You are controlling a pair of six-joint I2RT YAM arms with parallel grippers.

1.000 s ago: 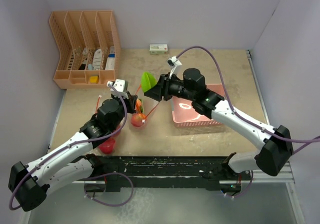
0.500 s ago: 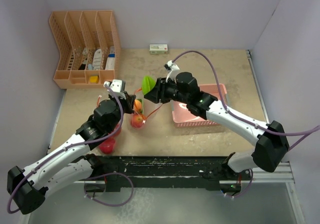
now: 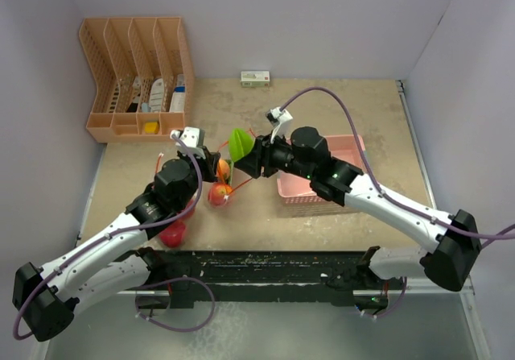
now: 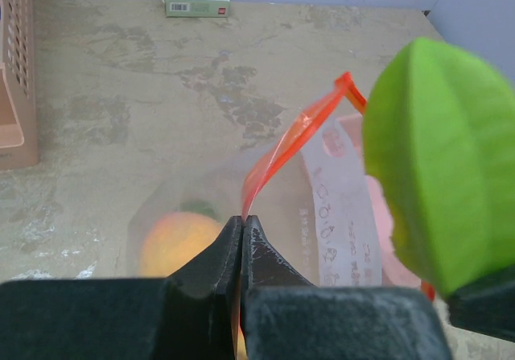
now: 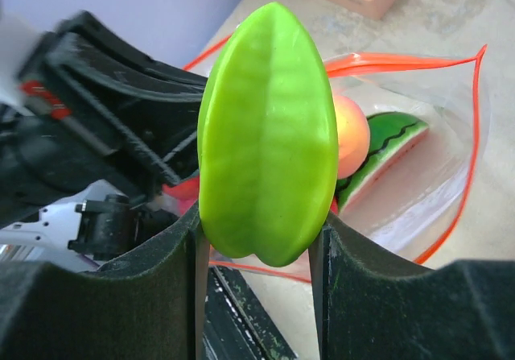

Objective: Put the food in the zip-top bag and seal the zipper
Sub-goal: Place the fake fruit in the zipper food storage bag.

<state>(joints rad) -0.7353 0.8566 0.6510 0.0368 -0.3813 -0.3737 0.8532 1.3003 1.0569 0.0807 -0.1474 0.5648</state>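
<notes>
Table bears rack, box, basket, bagged red apple.

White arm links, chunky black joints, looping purple cables, matte black claw fingers, white wrist cameras

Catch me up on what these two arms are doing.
The left gripper pinches the red zipper edge of the clear bag, holding its mouth open. The right gripper holds a green fruit piece at that opening, not yet released. A peach-orange piece, a green slice and a red apple lie inside.
</notes>
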